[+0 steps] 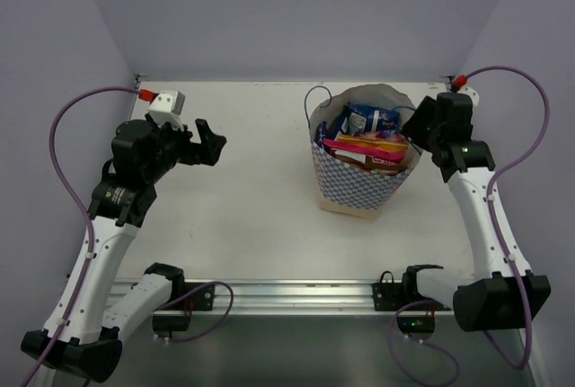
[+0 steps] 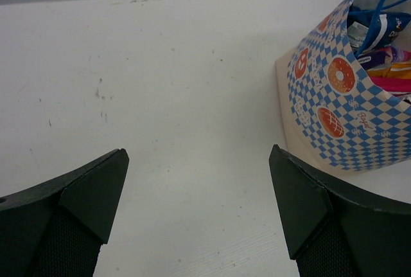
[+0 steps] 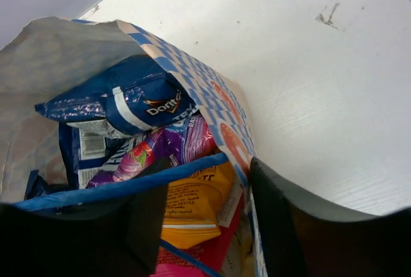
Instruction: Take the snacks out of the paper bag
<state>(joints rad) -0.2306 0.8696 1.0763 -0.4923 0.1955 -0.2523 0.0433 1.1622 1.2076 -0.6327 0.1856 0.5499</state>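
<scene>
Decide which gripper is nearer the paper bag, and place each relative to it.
Right. The right gripper sits astride the rim of the paper bag; the left gripper hangs apart, well off to the bag's left.

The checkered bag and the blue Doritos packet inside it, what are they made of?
The checkered bag looks like matte paper: dull tan inside, soft bent rim. The blue Doritos packet is probably shiny plastic foil: crinkles and bright glints.

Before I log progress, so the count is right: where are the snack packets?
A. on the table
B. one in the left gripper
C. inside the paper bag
C: the blue Doritos packet and orange-yellow packet lie inside the checkered paper bag; the left gripper is open, empty.
</scene>
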